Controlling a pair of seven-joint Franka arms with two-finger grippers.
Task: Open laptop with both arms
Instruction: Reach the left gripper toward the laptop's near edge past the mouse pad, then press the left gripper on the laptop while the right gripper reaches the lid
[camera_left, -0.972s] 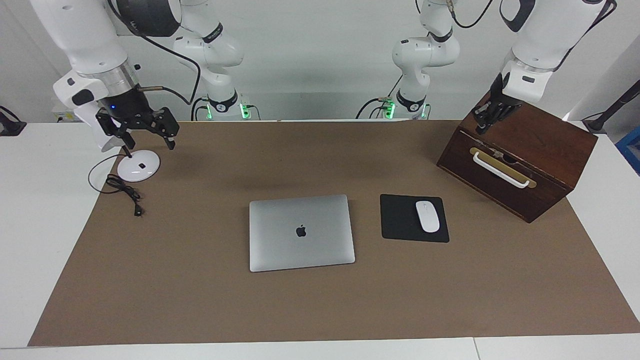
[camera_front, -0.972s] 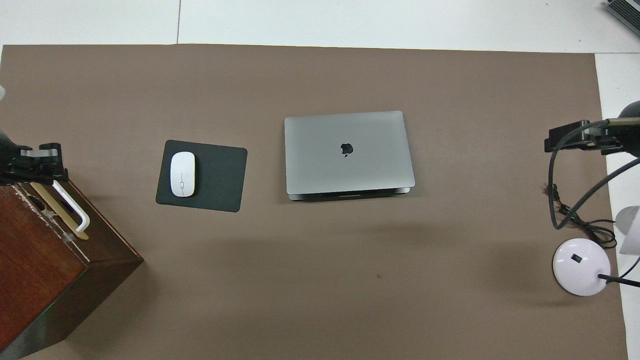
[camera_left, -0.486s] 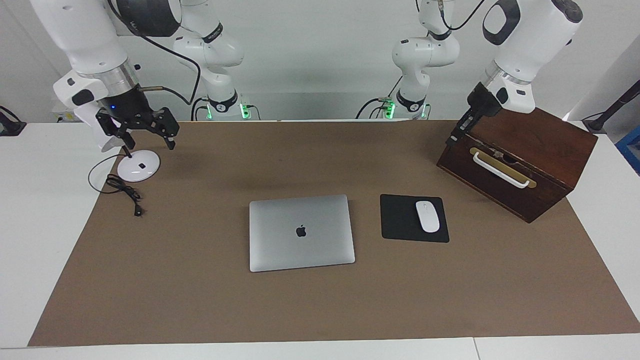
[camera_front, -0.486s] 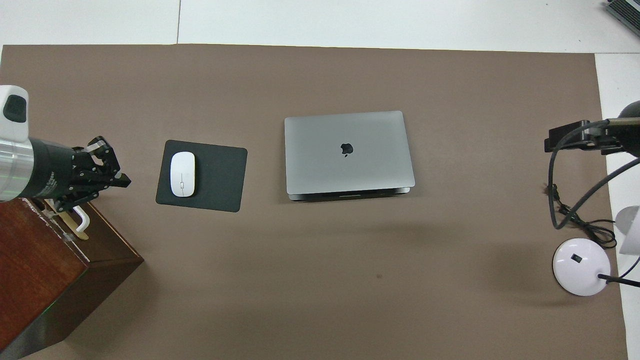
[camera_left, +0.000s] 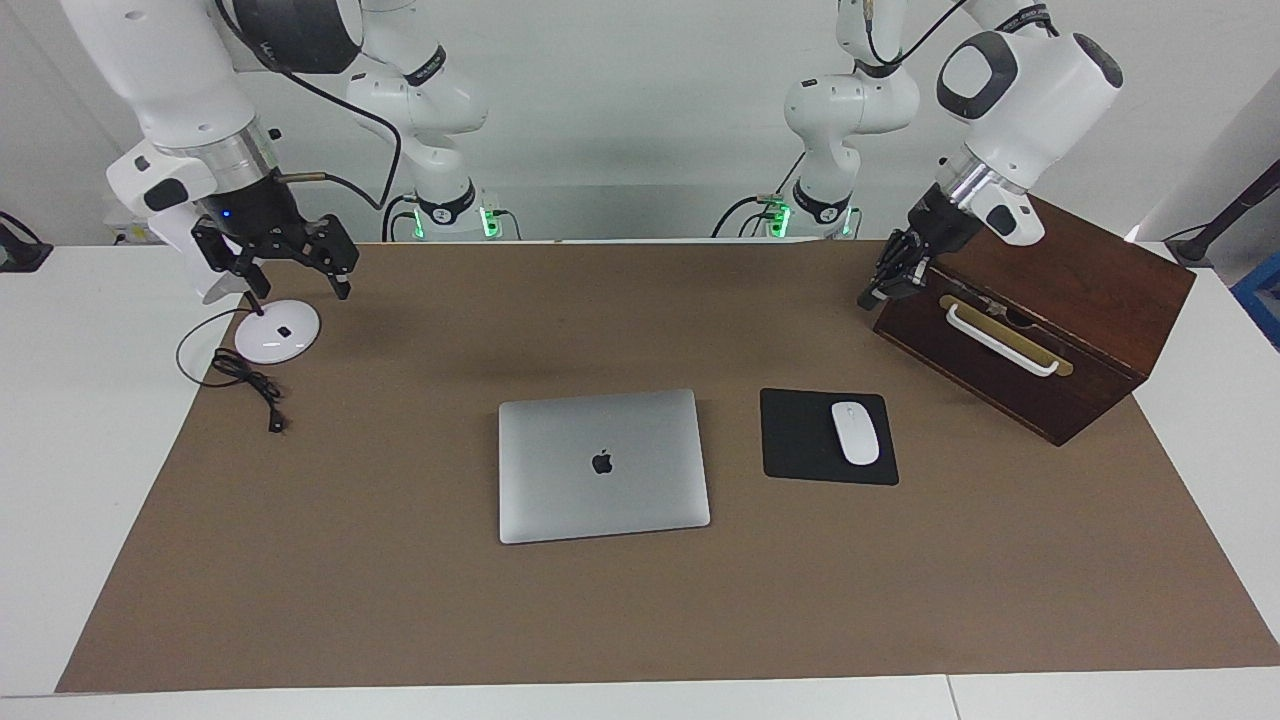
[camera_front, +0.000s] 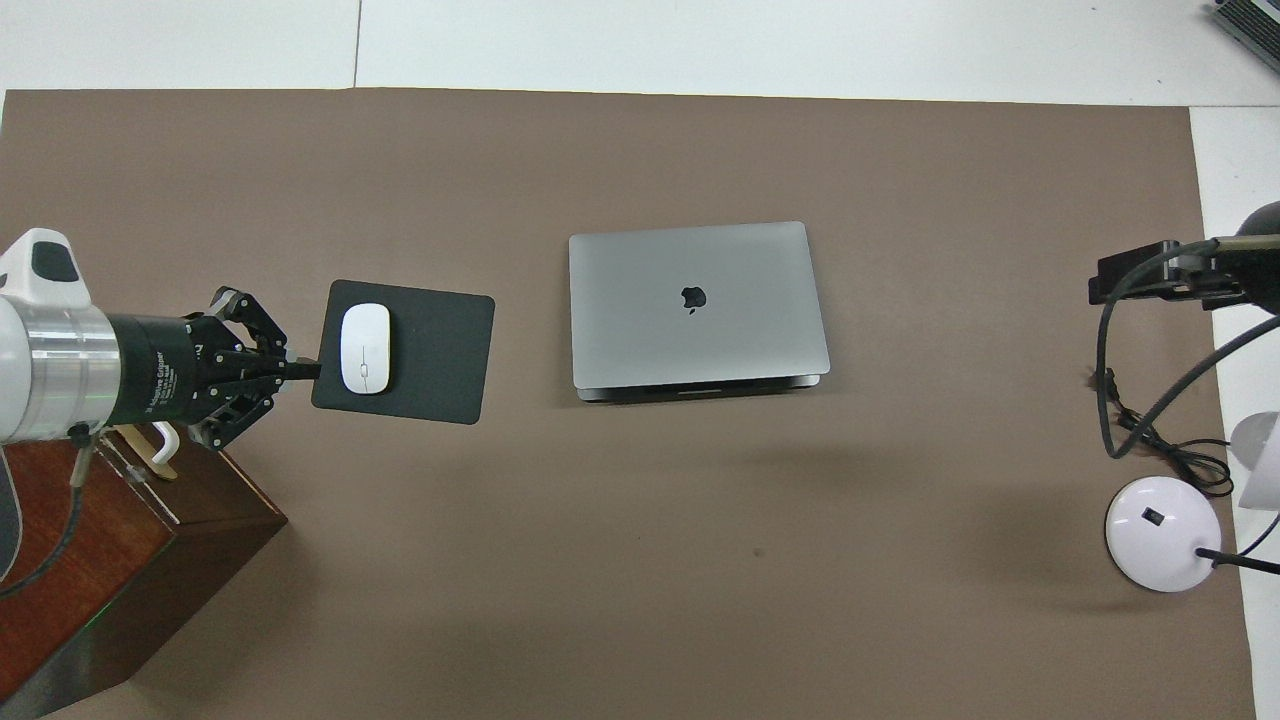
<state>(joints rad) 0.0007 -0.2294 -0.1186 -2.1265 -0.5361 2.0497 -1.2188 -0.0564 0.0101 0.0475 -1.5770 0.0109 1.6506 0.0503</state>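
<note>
My left gripper (camera_left: 880, 283), fingertips closed on nothing, has swung off the wooden box (camera_left: 1040, 330) toward the mouse pad (camera_left: 800, 440). My right gripper (camera_left: 290, 262) waits over the lamp base (camera_left: 277, 331), seemingly open. The laptop (camera_left: 603, 465) lies shut mid-table beside the pad; 2 arms have yet to reach it.

wooden box (camera_front: 90, 560) cut by overhead edge, lamp base (camera_front: 1163, 533) partly hidden

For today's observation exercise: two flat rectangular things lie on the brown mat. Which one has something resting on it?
The black mouse pad, which carries the white mouse. The silver laptop beside it lies closed with a bare lid.
</note>
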